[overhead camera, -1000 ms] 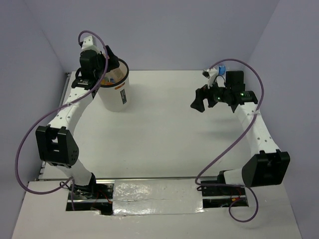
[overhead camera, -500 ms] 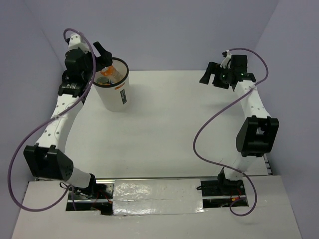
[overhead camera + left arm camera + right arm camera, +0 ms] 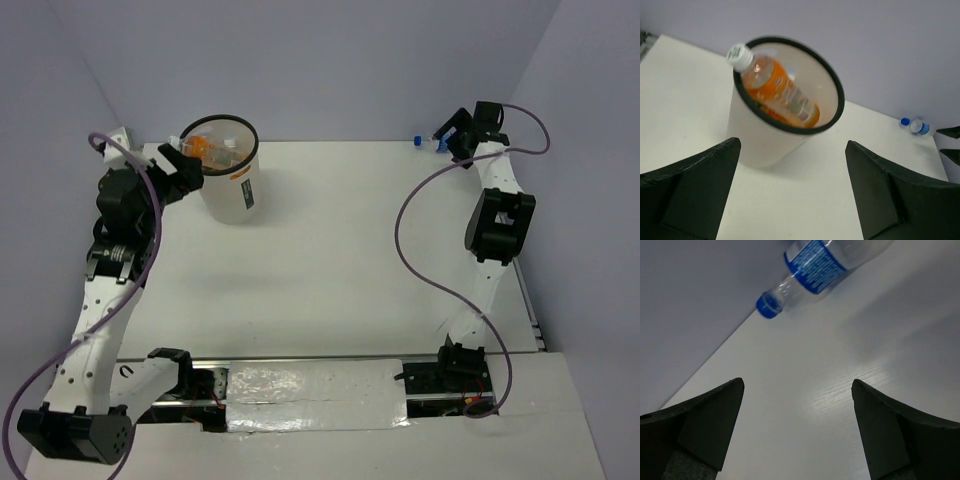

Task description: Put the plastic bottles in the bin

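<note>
The white bin (image 3: 236, 196) with a black rim stands at the far left of the table. An orange-filled bottle (image 3: 206, 149) leans inside it, its white cap at the rim; the left wrist view shows this bottle (image 3: 776, 89) in the bin (image 3: 754, 142). My left gripper (image 3: 184, 166) is open and empty, just left of the bin (image 3: 792, 145). A small clear bottle with a blue label and blue cap (image 3: 425, 141) lies at the far right edge (image 3: 816, 259). My right gripper (image 3: 448, 134) is open and empty beside it (image 3: 797, 382).
The purple back wall rises right behind the small bottle and the bin. The small bottle also shows far off in the left wrist view (image 3: 916, 126), with the right gripper's dark fingers (image 3: 951, 133) next to it.
My left gripper has drawn back from above the bin to its left side. My right arm has stretched out to the far right edge, close to the small bottle.
</note>
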